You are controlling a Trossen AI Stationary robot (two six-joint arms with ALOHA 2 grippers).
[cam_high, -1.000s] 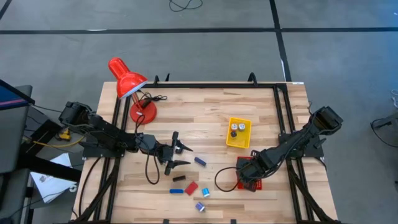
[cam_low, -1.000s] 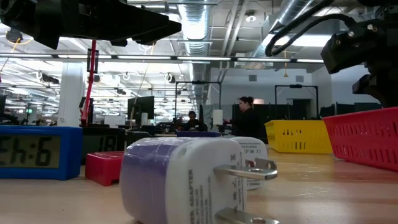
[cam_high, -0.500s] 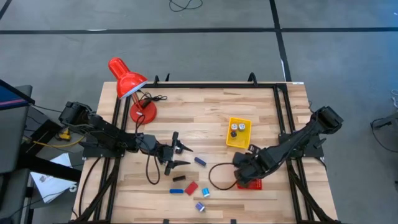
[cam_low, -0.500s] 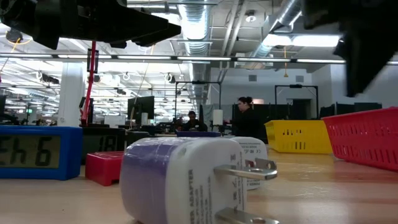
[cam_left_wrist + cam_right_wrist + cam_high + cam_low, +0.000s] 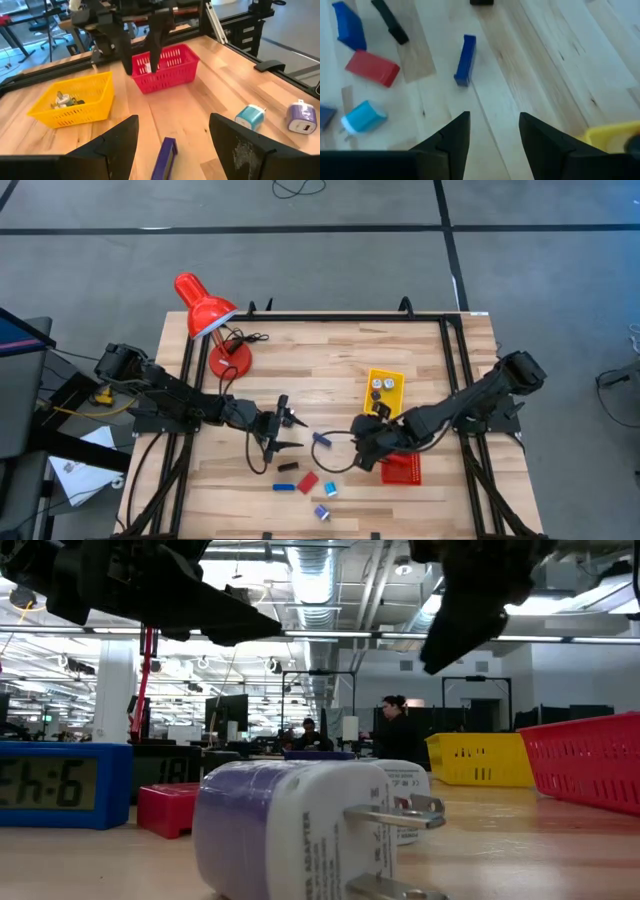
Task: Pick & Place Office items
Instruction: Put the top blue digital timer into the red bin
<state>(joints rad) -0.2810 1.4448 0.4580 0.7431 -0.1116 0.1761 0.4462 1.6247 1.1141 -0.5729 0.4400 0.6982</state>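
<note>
Key relation: the blue bar lies flat on the table, between the two grippers. Left gripper sits just beside it, right gripper a bit further off on the other side, so left looks nearer.

In the left wrist view the bar's long axis runs roughly along the gripper's pointing direction, in line with the gap between its jaws. In the right wrist view it lies ahead of the gap, slightly off to one side.

Both jaws part open, empty.

Other items cluster close by: red block, black bar, light-blue plug, purple-white plug.

Readable text: "ADAPTER" on the near plug; clock digits read like "Eh:6".
</note>
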